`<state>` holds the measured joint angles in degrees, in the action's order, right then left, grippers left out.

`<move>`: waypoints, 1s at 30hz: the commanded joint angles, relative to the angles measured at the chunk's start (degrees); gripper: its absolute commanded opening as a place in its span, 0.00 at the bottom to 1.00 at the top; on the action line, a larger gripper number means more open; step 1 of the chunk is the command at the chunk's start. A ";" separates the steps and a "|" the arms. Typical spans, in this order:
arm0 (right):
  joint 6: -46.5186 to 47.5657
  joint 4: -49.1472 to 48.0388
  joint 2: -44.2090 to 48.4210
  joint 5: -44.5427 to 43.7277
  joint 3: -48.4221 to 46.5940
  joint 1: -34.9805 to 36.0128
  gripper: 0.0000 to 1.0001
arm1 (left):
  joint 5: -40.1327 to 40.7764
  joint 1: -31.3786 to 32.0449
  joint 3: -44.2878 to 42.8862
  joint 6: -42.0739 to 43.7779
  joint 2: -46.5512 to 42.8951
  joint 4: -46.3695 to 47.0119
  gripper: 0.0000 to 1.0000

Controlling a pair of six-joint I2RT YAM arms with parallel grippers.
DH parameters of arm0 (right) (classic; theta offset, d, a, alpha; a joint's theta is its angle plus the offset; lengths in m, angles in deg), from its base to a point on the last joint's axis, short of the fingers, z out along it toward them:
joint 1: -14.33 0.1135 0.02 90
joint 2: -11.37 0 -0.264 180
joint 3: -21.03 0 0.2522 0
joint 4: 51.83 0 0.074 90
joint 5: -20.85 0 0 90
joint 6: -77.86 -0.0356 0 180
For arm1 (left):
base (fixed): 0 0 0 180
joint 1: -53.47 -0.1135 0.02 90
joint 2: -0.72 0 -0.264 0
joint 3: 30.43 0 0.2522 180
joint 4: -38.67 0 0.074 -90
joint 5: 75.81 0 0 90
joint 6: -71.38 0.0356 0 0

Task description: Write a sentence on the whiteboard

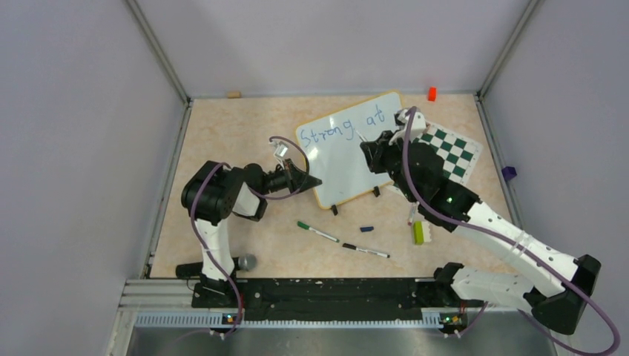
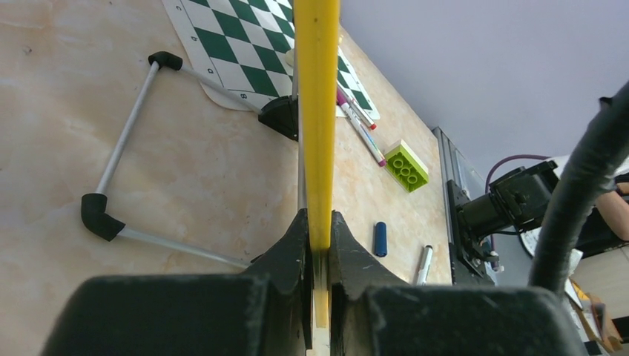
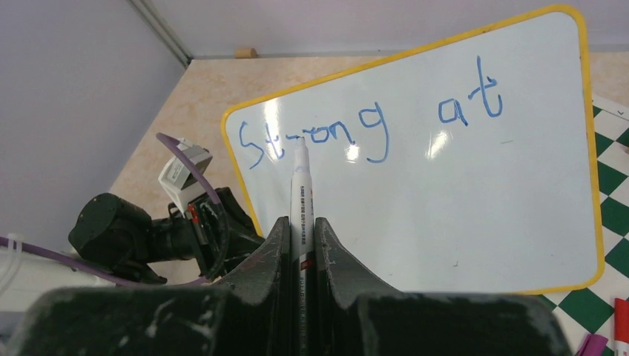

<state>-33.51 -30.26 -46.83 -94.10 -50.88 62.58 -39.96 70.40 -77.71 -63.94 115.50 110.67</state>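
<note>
board (image 3: pixel 460 193): propped up tilted on the table (image 1: pixel 237 133), chessboard (image 1: pixel 452 152) just behind its right edge
L gripper (image 2: pixel 317 219): clamped tight on the board's yellow rim, lower left corner
R gripper (image 3: pixel 301 222): closed on a white marker (image 3: pixel 300 185), tip up by "Strong", contact can't be told tbh
writing (image 3: pixel 371 122): only "Strong at" is seen, blue, top line
misc: pens (image 1: pixel 319 232), blue cap (image 1: pixel 366 229), green brick (image 1: pixel 418 233) left lying in front

Beige table (image 1: pixel 222 148), whiteboard (image 1: pixel 348 167), chessboard (image 1: pixel 456 152), markers (image 1: pixel 317 232), green brick (image 1: pixel 418 233)

Yellow-rimmed whiteboard (image 1: pixel 343 169) propped tilted on black feet, mid-table; sentence (image 1: pixel 330 133): blue handwritten "Strong at" along top line
</note>
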 commanded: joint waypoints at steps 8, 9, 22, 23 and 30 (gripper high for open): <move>0.06 2.04 -5.25 5.10 -6.03 0.51 0.00 | -2.50 1.50 -1.87 -5.40 3.77 7.06 0.00; 0.14 1.98 -5.49 5.88 -6.09 0.45 0.00 | -2.61 1.53 -1.94 -5.87 3.98 7.06 0.00; 1.85 4.37 -13.02 9.14 -8.41 1.53 0.00 | -0.80 1.60 -1.71 -4.29 5.72 7.06 0.00; 1.90 4.09 -13.38 8.77 -8.42 1.58 0.00 | -1.70 1.62 -2.27 -4.41 6.10 7.06 0.00; 2.47 0.59 -17.56 9.72 -8.63 1.72 0.00 | -3.42 1.79 -3.54 -4.30 6.73 7.06 0.00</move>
<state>-32.11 -26.08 -62.32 -85.29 -56.59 63.44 -41.49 70.84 -80.83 -68.35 120.24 115.19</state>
